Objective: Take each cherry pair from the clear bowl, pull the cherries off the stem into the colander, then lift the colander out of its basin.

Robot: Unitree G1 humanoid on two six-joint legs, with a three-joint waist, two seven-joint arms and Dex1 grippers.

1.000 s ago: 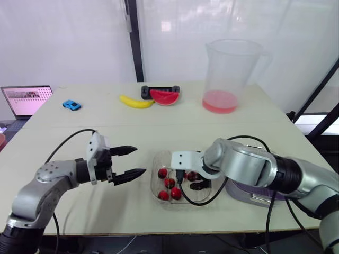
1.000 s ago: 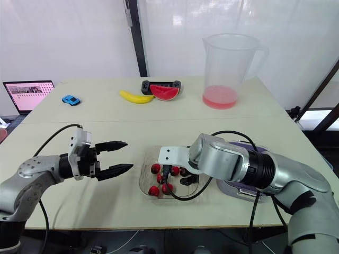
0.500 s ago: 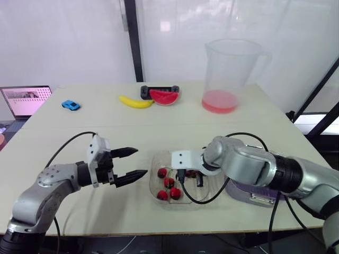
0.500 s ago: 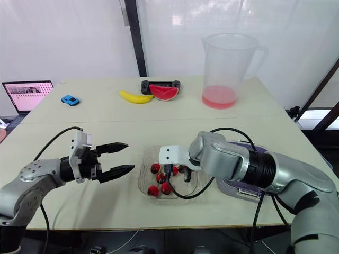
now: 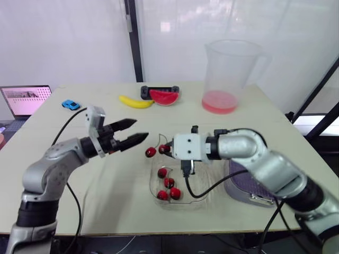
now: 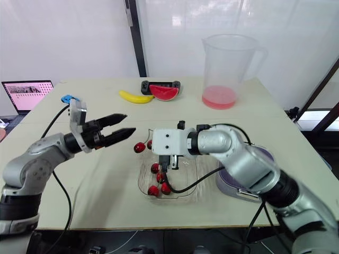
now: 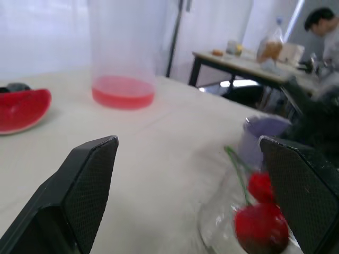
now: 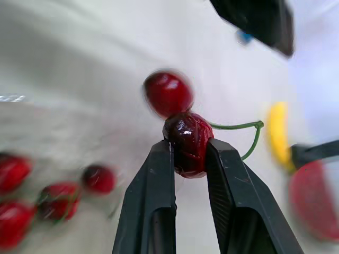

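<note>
**Right tool holds a cherry pair over the bowl; left tool stands apart beside it**

The right tool (image 8: 188,152) is clamped on 1 cherry of the cherry pair (image 5: 151,152), its 2 fingers pressed against either side of the dark red fruit. The second cherry sits free just beside the held one, on the side toward the left tool, and a thin green stem arcs away from the 2 fruits. The pair hangs in the air above the 10 o'clock edge of the clear bowl (image 6: 144,177), not touching it.

The left tool (image 5: 139,129) hovers at 9 o'clock of the pair with its fingers spread apart and empty. Its tips point past the free cherry, near it but with a gap between.

At least 4 loose cherries (image 5: 169,183) lie in the bowl on the table (image 5: 106,180). The purple colander (image 5: 237,182) sits in its grey basin (image 5: 255,199) at 3 o'clock of the bowl, partly hidden by the right arm.

Toward the far edge of the table, a banana (image 5: 135,101) and a watermelon slice (image 5: 165,97) lie at 12 o'clock of the bowl. A clear jug (image 5: 230,74) with pink liquid stands at 1 o'clock, and a blue toy car (image 5: 70,105) sits at 10 o'clock.
</note>
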